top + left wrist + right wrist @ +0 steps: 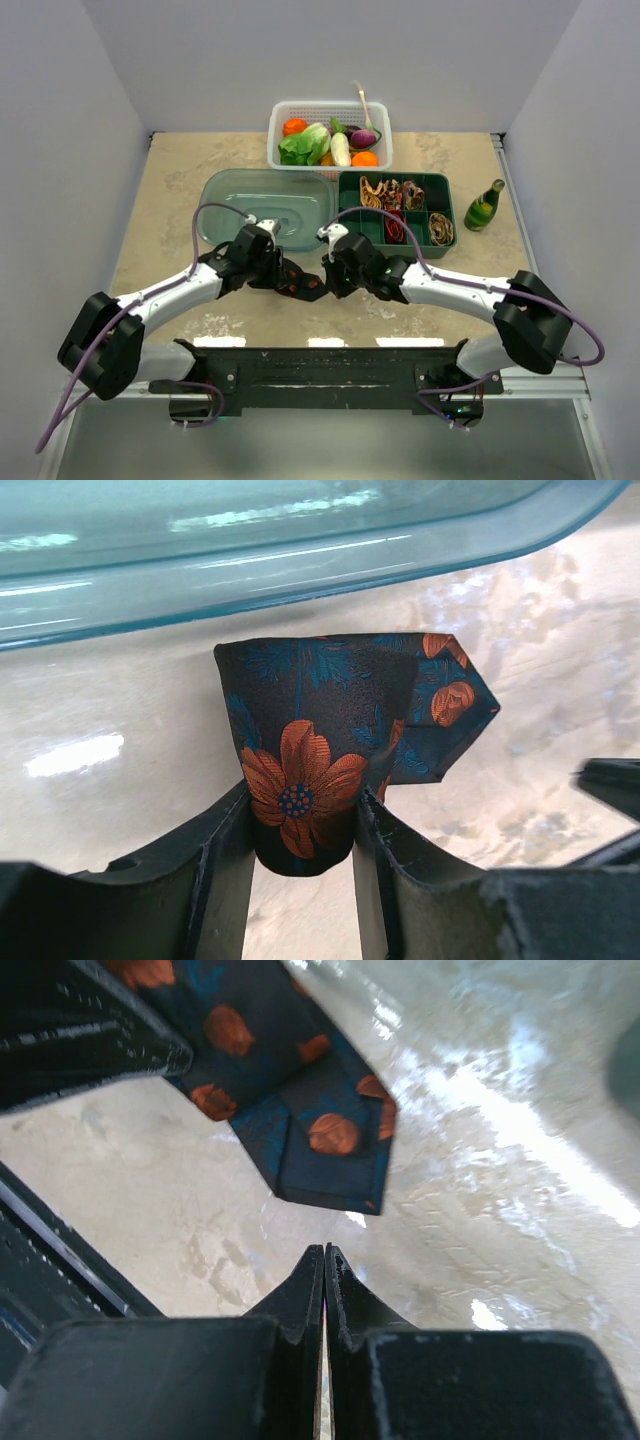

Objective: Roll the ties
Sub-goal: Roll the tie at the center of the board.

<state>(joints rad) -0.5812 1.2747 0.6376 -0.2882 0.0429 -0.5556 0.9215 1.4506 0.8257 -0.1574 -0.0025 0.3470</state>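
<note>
Left gripper [300, 825]: clamped on tie [318, 715], black with orange flowers. Folded bundle pinched between fingers; grip likely keeps wraps from loosening.
Right gripper [323, 1265]: fingers pressed together, holding nothing. Sits just right of tie's loose pointed tip, probably placed to tuck or wind it.
Tie location: table centre, between both grippers, just near of teal lid [255, 200].
Rolled ties sit in green box [400, 176], far right.
No readable writing or brand visible.

The lower end of the black tie [310, 730] is hidden between the fingers of the left gripper [303, 825], and the teal lid [300, 550] is cut by the upper edge. The rolled ties [385, 193] in the green box [430, 176] are too small to tell their patterns.
</note>
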